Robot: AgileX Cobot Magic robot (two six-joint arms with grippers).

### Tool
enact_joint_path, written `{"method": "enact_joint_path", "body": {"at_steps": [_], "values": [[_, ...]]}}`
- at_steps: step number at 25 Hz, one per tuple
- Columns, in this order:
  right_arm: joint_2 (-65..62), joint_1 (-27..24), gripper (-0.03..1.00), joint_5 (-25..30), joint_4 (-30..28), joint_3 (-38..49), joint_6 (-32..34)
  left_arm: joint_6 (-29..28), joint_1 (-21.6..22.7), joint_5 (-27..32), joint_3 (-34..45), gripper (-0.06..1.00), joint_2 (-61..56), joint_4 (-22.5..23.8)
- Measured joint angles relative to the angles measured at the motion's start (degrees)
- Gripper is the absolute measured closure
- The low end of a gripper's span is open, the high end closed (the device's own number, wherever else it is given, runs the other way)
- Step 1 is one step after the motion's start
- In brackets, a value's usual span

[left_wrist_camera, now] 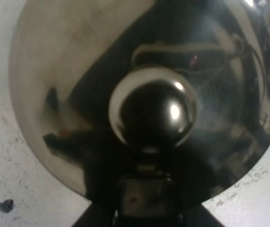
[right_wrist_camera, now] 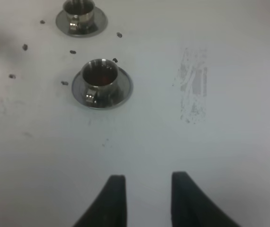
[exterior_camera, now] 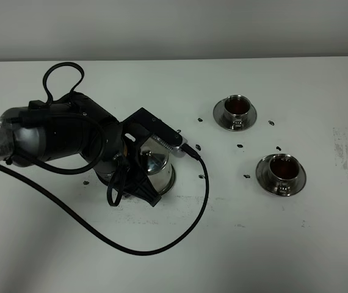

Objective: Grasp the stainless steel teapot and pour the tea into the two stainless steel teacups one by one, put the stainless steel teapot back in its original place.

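The left claw (exterior_camera: 142,160) is clamped on the shiny tapered stainless steel teapot (exterior_camera: 157,168), standing on the white bench (exterior_camera: 174,256) well apart from both tea-filled steel teacups (exterior_camera: 235,112). Releasing carelessly could tip it.

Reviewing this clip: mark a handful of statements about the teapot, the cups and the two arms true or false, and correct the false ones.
1. Both teacups hold reddish-brown tea. True: the far teacup and the near teacup each show dark red liquid.
2. The stainless steel teapot lies tipped on its side. False: it stands upright on the white table, lid knob up.
3. The left gripper is at the teapot. True: the left arm covers the teapot's handle side.
4. Each teacup sits on a saucer. True.
5. The right gripper holds a teacup. False: it holds nothing and is apart from the cups.
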Motion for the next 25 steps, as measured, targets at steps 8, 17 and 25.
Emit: {"method": "enact_joint_path", "body": {"at_steps": [8,17,25], "values": [[0.0,0.0,0.74,0.0,0.0,0.0,0.0,-1.1,0.0,0.0,0.0,0.77,0.0,-0.5],[0.0,0.0,0.74,0.0,0.0,0.0,0.0,-1.3,0.0,0.1,0.0,0.77,0.0,-0.7],[0.0,0.0,0.74,0.0,0.0,0.0,0.0,-1.5,0.0,-0.2,0.0,0.67,0.0,-0.8]]}}
